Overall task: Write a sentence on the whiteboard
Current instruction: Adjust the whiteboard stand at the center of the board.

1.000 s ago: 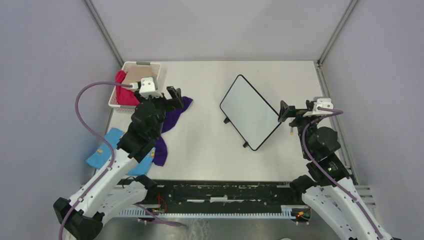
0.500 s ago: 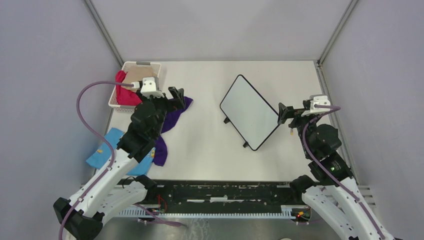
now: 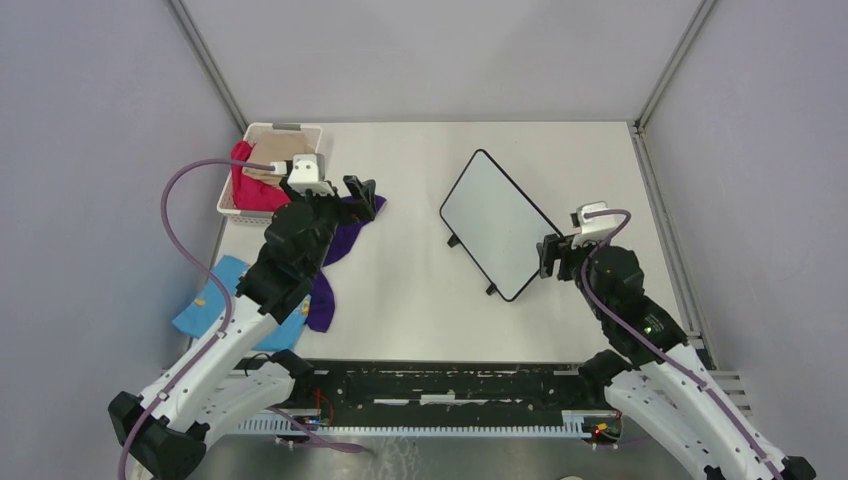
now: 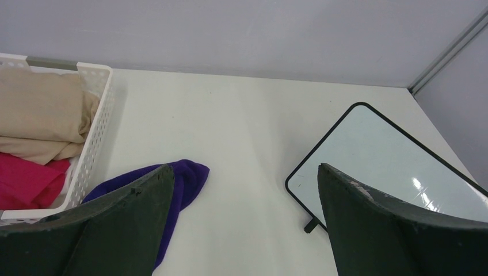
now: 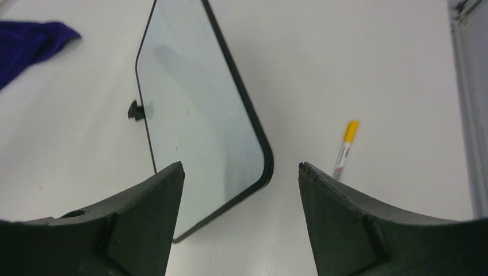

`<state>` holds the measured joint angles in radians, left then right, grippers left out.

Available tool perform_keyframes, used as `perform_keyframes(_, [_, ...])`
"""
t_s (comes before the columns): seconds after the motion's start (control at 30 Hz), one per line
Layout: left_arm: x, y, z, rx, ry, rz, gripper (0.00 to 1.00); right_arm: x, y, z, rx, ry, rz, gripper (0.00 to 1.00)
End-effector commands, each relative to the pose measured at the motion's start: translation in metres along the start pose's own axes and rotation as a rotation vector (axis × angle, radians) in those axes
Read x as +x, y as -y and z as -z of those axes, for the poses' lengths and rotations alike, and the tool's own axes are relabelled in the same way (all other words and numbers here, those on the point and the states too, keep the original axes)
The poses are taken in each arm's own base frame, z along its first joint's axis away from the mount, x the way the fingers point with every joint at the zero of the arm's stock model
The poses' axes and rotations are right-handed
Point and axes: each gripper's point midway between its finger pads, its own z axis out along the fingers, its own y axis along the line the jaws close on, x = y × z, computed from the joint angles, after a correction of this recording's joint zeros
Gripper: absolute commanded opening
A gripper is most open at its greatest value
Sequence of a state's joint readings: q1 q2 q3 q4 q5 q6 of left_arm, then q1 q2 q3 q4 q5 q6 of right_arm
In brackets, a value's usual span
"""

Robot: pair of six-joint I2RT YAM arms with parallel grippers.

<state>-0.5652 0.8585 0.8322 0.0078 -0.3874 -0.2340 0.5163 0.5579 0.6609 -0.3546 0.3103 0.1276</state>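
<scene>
The whiteboard (image 3: 498, 222) lies tilted at the table's middle right, with a black frame and two small feet. Its face is blank; no orange sentence shows in any view. It also shows in the left wrist view (image 4: 391, 155) and the right wrist view (image 5: 195, 121). A yellow-capped marker (image 5: 344, 150) lies on the table just right of the board. My right gripper (image 3: 548, 255) (image 5: 240, 165) is open and empty, over the board's near right corner. My left gripper (image 3: 362, 192) (image 4: 244, 168) is open and empty, above the purple cloth, left of the board.
A white basket (image 3: 240, 200) (image 4: 95, 126) holding pink and beige cloths stands at the far left. A purple cloth (image 3: 345, 235) (image 4: 184, 178) and a blue cloth (image 3: 215, 295) lie beside it. A metal rail runs along the table's right edge.
My right gripper has moved left and nearer, from right of the board to over its near right corner. My left gripper has shifted slightly right.
</scene>
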Motion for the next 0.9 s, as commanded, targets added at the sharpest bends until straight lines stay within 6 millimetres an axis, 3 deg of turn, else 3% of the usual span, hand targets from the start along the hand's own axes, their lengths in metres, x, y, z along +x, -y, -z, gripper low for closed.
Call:
perform_keyframes(0.0, [-0.01, 0.009, -0.003, 0.031, 0.033, 0.024, 1.0, 0.05, -0.018, 0.002, -0.056, -0.119, -0.033, 0.78])
perform_keyframes(0.43, [-0.009, 0.009, -0.004, 0.029, 0.03, 0.019, 1.0, 0.094, -0.07, 0.018, -0.167, -0.249, -0.057, 0.76])
perform_keyframes(0.63, [-0.012, 0.009, -0.002, 0.03, 0.035, 0.025, 1.0, 0.121, -0.1, 0.031, -0.241, -0.316, -0.09, 0.64])
perform_keyframes(0.87, [-0.01, 0.01, -0.003, 0.035, 0.027, 0.026, 1.0, 0.129, -0.139, 0.027, -0.271, -0.298, -0.096, 0.62])
